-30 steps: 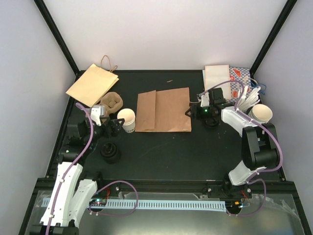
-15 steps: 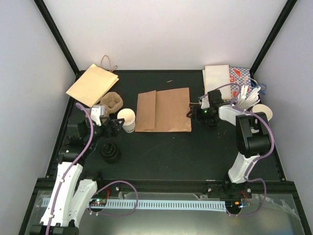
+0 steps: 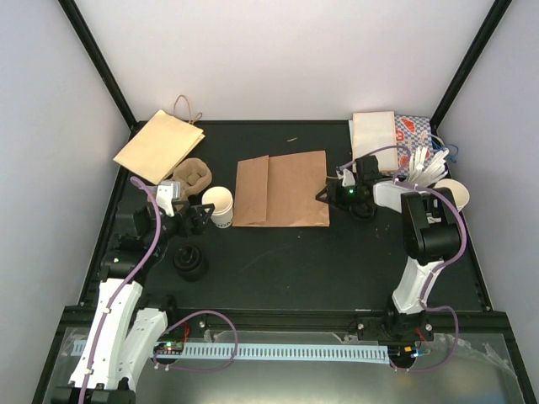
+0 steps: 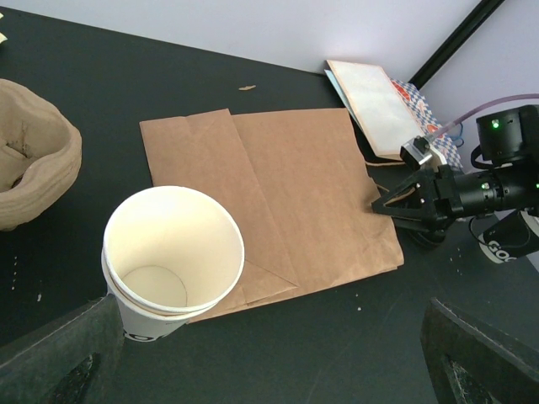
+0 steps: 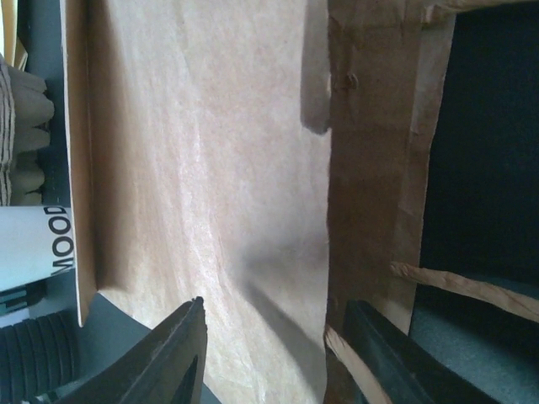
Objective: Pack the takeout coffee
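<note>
The takeout coffee cup (image 3: pixel 221 204), white with dark print, stands upright and empty at the left edge of a flat brown paper bag (image 3: pixel 282 189). My left gripper (image 3: pixel 202 215) is open just left of the cup. In the left wrist view the cup (image 4: pixel 173 261) stands between the wide-open fingers, near the left one, untouched. My right gripper (image 3: pixel 327 193) is half closed at the bag's right edge. In the right wrist view its fingers (image 5: pixel 181 353) straddle the bag's mouth edge (image 5: pixel 328 168), with a twisted paper handle (image 5: pixel 455 282) beside it. The cup (image 5: pixel 34 244) shows at the far side.
The brown cardboard cup carrier (image 3: pixel 193 174) sits behind the cup. A second handled paper bag (image 3: pixel 160 145) lies back left. A black ribbed object (image 3: pixel 190 263) stands near the left arm. Napkins (image 3: pixel 374 135), sachets (image 3: pixel 414 133) and a cup stack (image 3: pixel 448 194) crowd the right side.
My right arm has swung in and its gripper has crept a little left onto the bag's right edge. The left arm and the cup have not moved.
</note>
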`<state>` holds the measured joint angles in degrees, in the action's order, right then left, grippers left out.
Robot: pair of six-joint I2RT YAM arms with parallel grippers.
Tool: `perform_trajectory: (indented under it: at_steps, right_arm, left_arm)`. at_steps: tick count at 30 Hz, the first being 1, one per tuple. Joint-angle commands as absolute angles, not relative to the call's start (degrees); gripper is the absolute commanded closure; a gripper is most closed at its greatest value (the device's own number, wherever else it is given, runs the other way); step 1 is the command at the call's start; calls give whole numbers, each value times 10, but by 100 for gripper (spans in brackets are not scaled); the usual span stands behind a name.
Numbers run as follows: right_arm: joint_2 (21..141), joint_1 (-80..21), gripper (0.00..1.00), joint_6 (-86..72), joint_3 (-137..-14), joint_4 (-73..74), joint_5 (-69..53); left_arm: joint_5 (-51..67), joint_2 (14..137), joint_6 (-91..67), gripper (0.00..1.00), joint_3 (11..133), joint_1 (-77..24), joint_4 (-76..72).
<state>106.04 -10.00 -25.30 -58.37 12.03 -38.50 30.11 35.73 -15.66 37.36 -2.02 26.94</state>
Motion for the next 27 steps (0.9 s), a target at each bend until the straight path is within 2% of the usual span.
perform_trajectory:
  at_steps: [1,3,5,11,16,23,27]
  right_arm:
    - [1064,-104,60,-256,-578,95,-408]
    - [1055,-103,73,-252,-578,101,-408]
    - [1039,-104,82,-247,-581,109,-403]
    - [977,-104,95,-216,-614,180,-374]
    - [932,-106,99,-192,-676,257,-354]
    - [863,-129,99,-158,-758,365,-300]
    - [834,-151,99,-148,-784,406,-278]
  left_arm:
    - [312,356,-159,1,374,-26,258]
    - [312,356,-159,1,375,-26,258]
    - [311,355,-159,1,375,-26,259]
    - [310,353,-159,1,374,-27,259]
    - [311,353,-159,1,374,-28,258]
    - [314,356,-171,1,380,-29,258]
    - [317,379,-205,1,411,-66,255]
